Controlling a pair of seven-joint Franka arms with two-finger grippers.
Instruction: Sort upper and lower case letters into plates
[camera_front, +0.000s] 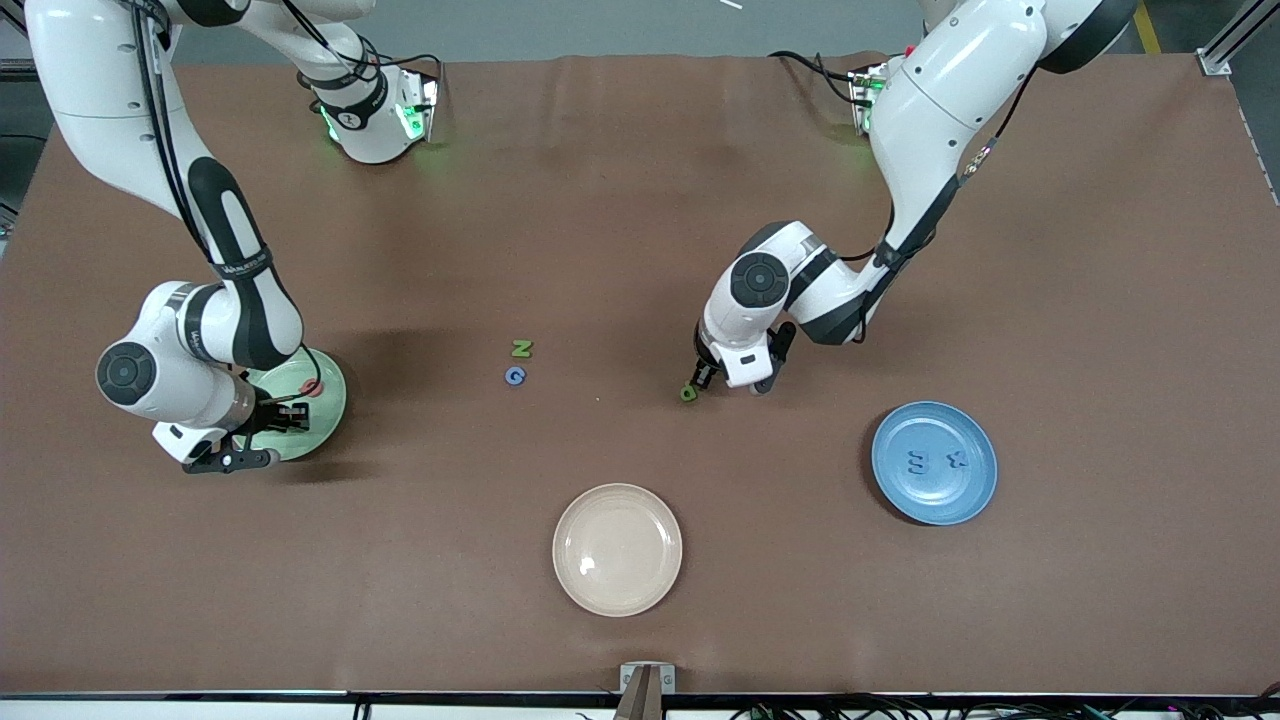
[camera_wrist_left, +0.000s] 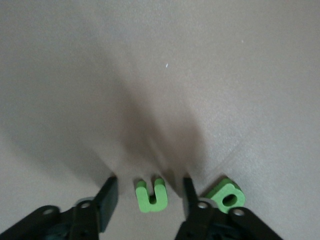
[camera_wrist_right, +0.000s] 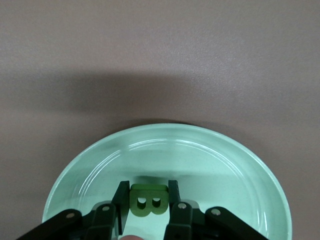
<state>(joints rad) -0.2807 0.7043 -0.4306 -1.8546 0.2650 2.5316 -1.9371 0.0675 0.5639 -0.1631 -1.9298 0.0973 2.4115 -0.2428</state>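
Note:
The mint green plate (camera_front: 335, 412) lies toward the right arm's end of the table with a red letter (camera_front: 313, 388) in it. My right gripper (camera_front: 285, 415) hangs just over this plate (camera_wrist_right: 210, 160), shut on a dark green letter B (camera_wrist_right: 148, 201). The blue plate (camera_front: 934, 497) toward the left arm's end holds two blue letters (camera_front: 935, 461). My left gripper (camera_front: 703, 378) is down at the table with its fingers open on both sides of a light green letter u (camera_wrist_left: 151, 196), with gaps on each side. A second green letter with a round hole (camera_wrist_left: 227, 196) lies just outside one finger (camera_front: 688, 393).
A green N (camera_front: 521, 348) and a blue G (camera_front: 515, 375) lie together near the table's middle. A beige plate (camera_front: 617, 590) sits nearest the front camera, with nothing in it.

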